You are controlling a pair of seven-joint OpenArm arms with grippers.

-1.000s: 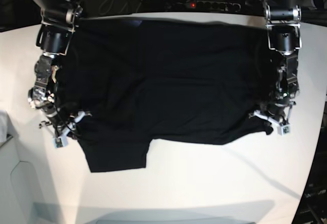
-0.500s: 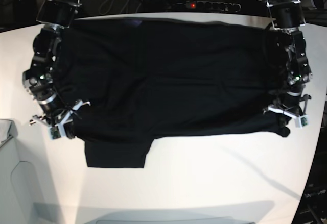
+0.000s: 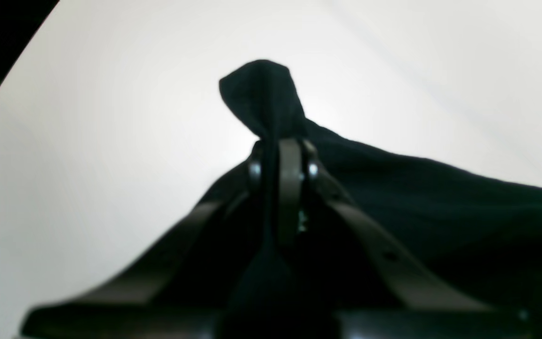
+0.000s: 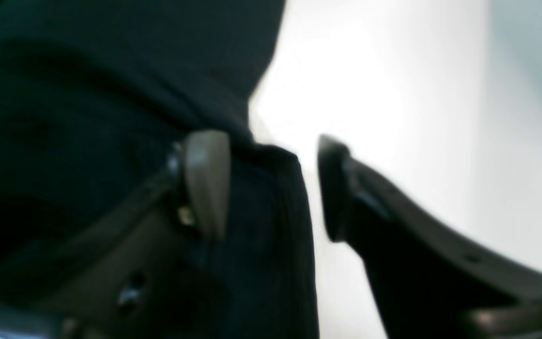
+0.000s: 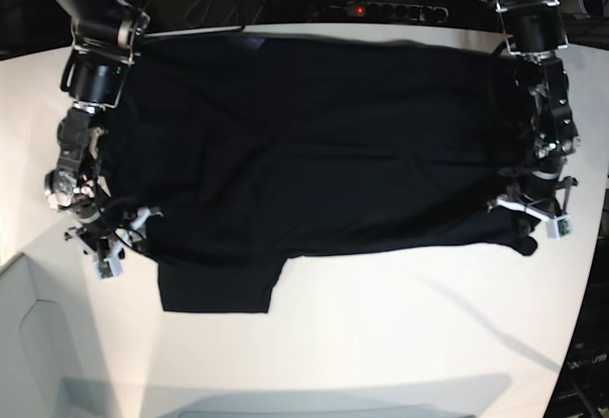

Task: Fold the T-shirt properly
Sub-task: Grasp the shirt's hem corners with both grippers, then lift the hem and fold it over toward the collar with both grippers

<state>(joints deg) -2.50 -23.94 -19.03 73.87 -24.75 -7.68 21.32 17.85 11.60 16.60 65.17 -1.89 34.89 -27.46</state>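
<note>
The left gripper [image 3: 282, 155] in the left wrist view is clamped on the shirt [image 3: 440, 197]: its fingers [image 3: 290, 188] stand pressed together with a fold of black cloth caught between them. A small peak of that cloth pokes up past the fingertips. The rest of the shirt runs off to the right of this view, lying against the white table [image 3: 87, 141], which fills the top and left.

In the right wrist view, the right gripper [image 4: 273, 188] stands with its jaws apart. One pale finger [image 4: 207, 181] rests on the black cloth, and the other dark finger sits over bare table [image 4: 417, 94]. A hemmed edge of the shirt [image 4: 111, 84] lies in the gap between them, nearer the dark finger, and nothing is pinched. The view is blurred, so I cannot tell whether the pale finger presses into the cloth or only touches it.

In the base view, the shirt [image 5: 314, 151] lies spread wide across the far half of the table [image 5: 381, 342], with one flap hanging nearer the camera at lower left. The left gripper [image 5: 533, 223] is at the shirt's right edge in this view, holding its corner. The right gripper [image 5: 109, 242] is at the left edge, just above the flap, and its jaws are too small here to read.
</note>
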